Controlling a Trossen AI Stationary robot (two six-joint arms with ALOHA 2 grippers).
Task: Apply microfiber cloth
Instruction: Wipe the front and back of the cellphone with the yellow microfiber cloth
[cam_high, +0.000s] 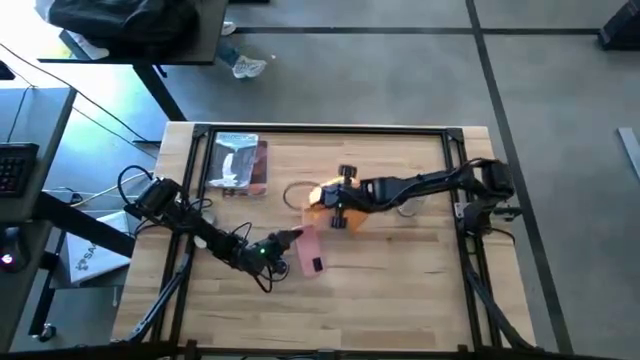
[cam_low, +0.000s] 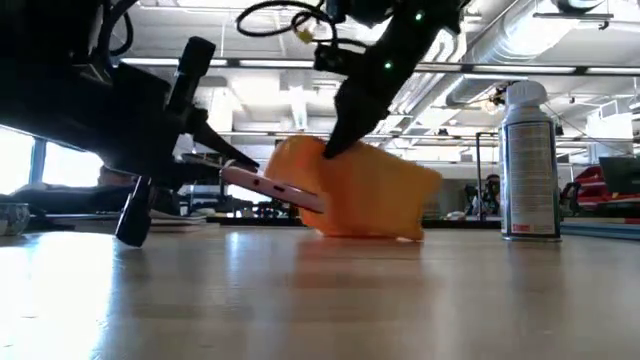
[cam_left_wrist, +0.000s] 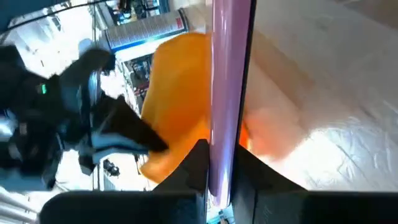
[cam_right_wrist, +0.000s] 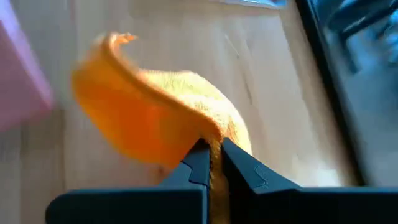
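Note:
The orange microfiber cloth (cam_high: 322, 200) stands bunched near the table's middle, its lower folds (cam_low: 370, 228) on the wood. My right gripper (cam_high: 336, 210) reaches in from the right and is shut on the cloth's top (cam_right_wrist: 212, 149). My left gripper (cam_high: 290, 240) comes from the left and is shut on a pink-cased phone (cam_high: 308, 250). In the low view the phone (cam_low: 275, 187) hangs tilted above the table, its far end against the cloth (cam_low: 375, 195). My left gripper pinches the phone between its two fingers by its long left side, one finger on each broad face. The fingers lie across the phone. The phone is clear of the table and slopes down toward the cloth. My right gripper pinches a raised fold at the cloth's top (cam_right_wrist: 214, 134) between its two fingers, slanting down from above (cam_low: 330, 150). The cloth hangs slack below the fingers, with its bottom on the table.
A silvery packet with a brown edge (cam_high: 238, 163) lies at the far left of the table. A spray can (cam_low: 528, 160) stands upright to the right of the cloth. Black frame rails (cam_high: 320, 128) border the table's edges.

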